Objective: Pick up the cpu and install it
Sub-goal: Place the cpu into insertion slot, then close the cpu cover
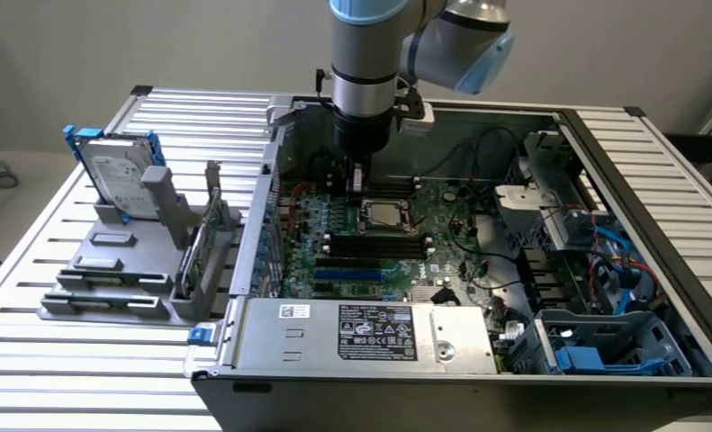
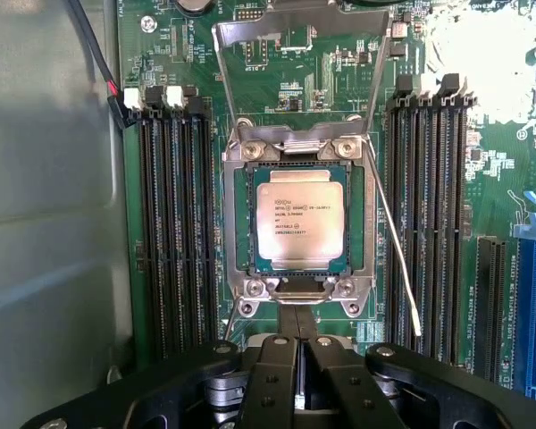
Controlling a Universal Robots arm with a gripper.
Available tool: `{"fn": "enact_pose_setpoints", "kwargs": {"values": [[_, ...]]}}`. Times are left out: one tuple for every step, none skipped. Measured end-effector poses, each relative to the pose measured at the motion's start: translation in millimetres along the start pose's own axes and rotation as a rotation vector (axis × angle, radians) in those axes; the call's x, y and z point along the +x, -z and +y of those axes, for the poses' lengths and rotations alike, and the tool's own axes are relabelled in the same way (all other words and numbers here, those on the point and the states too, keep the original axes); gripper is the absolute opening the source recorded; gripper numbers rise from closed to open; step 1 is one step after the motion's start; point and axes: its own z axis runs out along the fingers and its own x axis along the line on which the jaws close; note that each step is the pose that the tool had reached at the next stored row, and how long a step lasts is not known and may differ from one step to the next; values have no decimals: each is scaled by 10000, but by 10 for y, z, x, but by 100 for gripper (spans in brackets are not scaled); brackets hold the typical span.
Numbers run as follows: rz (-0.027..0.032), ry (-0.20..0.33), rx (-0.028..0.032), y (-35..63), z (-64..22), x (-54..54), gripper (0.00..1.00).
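Note:
The cpu (image 2: 299, 219), a silvery square chip with printed text, lies flat in its socket on the green motherboard (image 2: 295, 98). The socket's metal load plate (image 2: 295, 45) stands swung open beyond the chip, and the thin retention lever (image 2: 395, 255) is loose beside it. My gripper (image 2: 297, 338) hangs just above the near edge of the socket, its two black fingers (image 2: 279, 357) pressed together with nothing between them. In the exterior view the gripper (image 1: 358, 180) reaches down inside the open computer case, close above the cpu (image 1: 381, 216).
Long black memory slots (image 2: 174, 223) flank the socket on both sides. A hard drive in a blue bracket (image 1: 121, 175) stands upright on a grey fixture at the exterior view's left. Cables (image 1: 500, 270) and a drive cage (image 1: 602, 346) crowd the case's right side.

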Motion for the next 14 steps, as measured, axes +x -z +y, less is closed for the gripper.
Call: {"fn": "enact_pose_setpoints", "kwargs": {"values": [[0, 0, 0, 0, 0, 0, 11], [-1, -1, 1, 0, 0, 0, 11], [0, -1, 1, 0, 0, 0, 11], [0, -1, 2, 0, 0, 0, 11], [0, -1, 3, 0, 0, 0, 11], [-1, 0, 3, 0, 0, 0, 11], [0, -1, 4, 0, 0, 0, 11], [0, -1, 4, 0, 0, 0, 11], [-1, -1, 5, 0, 0, 0, 11], [-1, -1, 6, 0, 0, 0, 11], [0, -1, 6, 0, 0, 0, 11], [0, -1, 6, 0, 0, 0, 11], [-1, -1, 6, 0, 0, 0, 11], [0, 0, 6, 0, 0, 0, 11]]}}
